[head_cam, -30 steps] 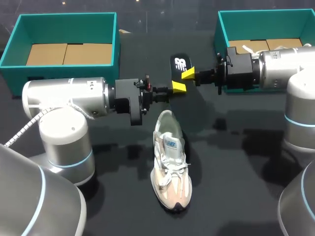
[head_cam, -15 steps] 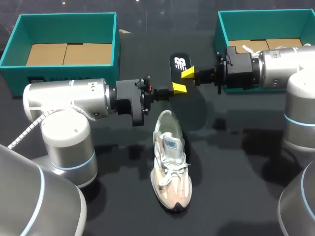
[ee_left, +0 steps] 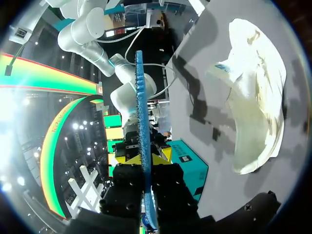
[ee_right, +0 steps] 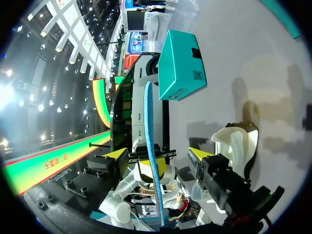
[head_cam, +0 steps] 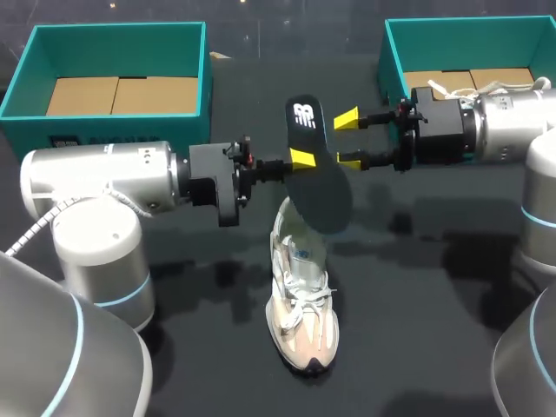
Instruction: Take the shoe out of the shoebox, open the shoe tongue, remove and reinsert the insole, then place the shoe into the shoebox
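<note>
Head view: left gripper [head_cam: 303, 159] clamps black insole [head_cam: 318, 178] (blue underside); right gripper [head_cam: 348, 138] apart

Head camera looks down on the counter [head_cam: 417, 334] from six o'clock, high up; the wrist cameras face each other closely from nine and three, sharing the insole [head_cam: 325, 187].

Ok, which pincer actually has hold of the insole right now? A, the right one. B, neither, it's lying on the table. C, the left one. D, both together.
C: the left pincer is shut on the insole, holding it up above the shoe, while the right pincer is open with its fingers clear of the insole.
</note>
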Action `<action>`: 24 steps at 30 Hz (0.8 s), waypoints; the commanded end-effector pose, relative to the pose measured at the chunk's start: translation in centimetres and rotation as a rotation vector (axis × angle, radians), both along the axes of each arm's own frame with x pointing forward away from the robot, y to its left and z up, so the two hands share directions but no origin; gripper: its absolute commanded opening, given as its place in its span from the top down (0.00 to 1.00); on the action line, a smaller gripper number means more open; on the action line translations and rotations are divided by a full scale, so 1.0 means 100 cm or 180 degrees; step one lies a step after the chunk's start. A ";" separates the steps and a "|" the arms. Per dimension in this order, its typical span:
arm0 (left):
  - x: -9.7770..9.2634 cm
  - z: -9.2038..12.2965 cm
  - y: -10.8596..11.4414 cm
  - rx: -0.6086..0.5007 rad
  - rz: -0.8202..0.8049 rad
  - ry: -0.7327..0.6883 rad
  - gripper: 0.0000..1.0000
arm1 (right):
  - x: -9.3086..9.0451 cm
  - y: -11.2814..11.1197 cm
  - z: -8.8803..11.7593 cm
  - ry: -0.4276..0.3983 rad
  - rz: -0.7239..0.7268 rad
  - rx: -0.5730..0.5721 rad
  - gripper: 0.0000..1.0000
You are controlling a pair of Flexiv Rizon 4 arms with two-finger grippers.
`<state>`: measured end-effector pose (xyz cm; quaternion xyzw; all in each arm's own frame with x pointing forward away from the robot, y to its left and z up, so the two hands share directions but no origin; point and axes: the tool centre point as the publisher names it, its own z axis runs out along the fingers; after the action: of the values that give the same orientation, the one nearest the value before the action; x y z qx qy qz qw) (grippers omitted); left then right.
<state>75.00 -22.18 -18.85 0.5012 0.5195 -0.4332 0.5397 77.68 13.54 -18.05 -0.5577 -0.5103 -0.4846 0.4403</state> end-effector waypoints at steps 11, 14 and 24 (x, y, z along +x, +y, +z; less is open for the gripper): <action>-0.023 0.003 0.045 -0.0155 -0.0008 0.0496 1.00 | -0.022 -0.029 0.003 -0.0048 -0.0064 0.0259 0.00; -0.022 0.005 0.048 -0.0252 -0.0102 0.0680 1.00 | -0.022 -0.029 0.003 -0.0048 -0.0064 0.0259 0.00; -0.022 0.005 0.048 -0.0252 -0.0102 0.0680 1.00 | -0.022 -0.029 0.003 -0.0048 -0.0064 0.0259 0.00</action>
<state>72.85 -17.39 -18.39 0.4383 0.5485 -0.5132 0.4936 75.56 10.54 -17.78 -0.5398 -0.4875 -0.5142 0.4545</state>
